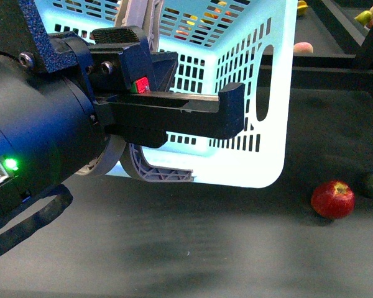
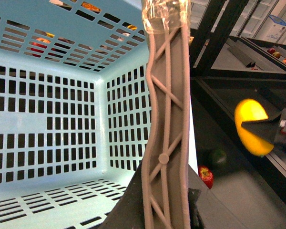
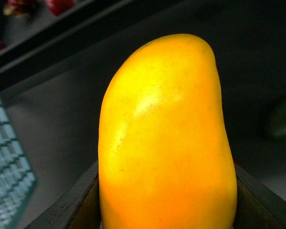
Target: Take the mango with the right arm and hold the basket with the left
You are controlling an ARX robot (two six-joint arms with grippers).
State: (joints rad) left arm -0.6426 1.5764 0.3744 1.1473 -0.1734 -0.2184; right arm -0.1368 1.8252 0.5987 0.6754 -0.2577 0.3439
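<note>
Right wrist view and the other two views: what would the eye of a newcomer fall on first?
The bright yellow mango fills the right wrist view, sitting between the dark fingers of the right gripper. In the front view the bulky black left arm with its green light blocks the near left, in front of the glowing light blue basket. A small red apple lies right of the basket.

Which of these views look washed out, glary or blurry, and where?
Front view: basket wall blown out to near white, left arm dark, close to the lens. Right wrist view: glare patch on the mango, background out of focus. Left wrist view: evenly lit, fairly sharp.
</note>
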